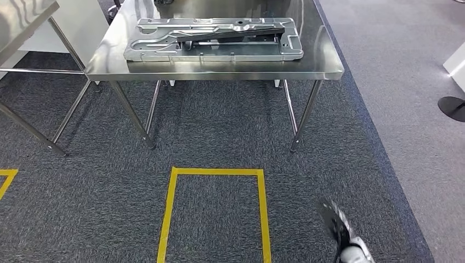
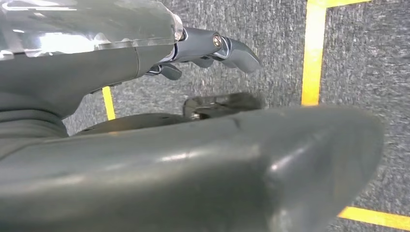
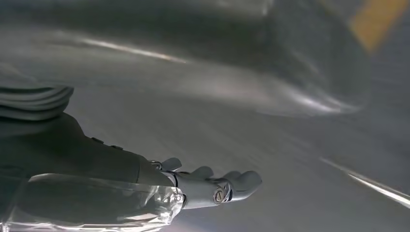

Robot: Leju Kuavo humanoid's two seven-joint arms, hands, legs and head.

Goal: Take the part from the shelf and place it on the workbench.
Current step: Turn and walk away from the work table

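A large flat grey metal part (image 1: 214, 38) lies on the steel workbench (image 1: 219, 70) ahead of me in the head view. Low at the right of that view, my right hand (image 1: 342, 233) hangs blurred above the carpet, far short of the bench. In the right wrist view the right hand (image 3: 212, 186) has its fingers stretched out with nothing in them. My left hand (image 2: 212, 48) hangs over the carpet in the left wrist view, fingers apart and empty.
A yellow tape rectangle (image 1: 216, 171) marks the carpet in front of the workbench, with another tape corner (image 1: 6, 175) at the left. A second steel table (image 1: 22, 16) stands at the far left. A black round base (image 1: 452, 107) sits on the lighter floor at the right.
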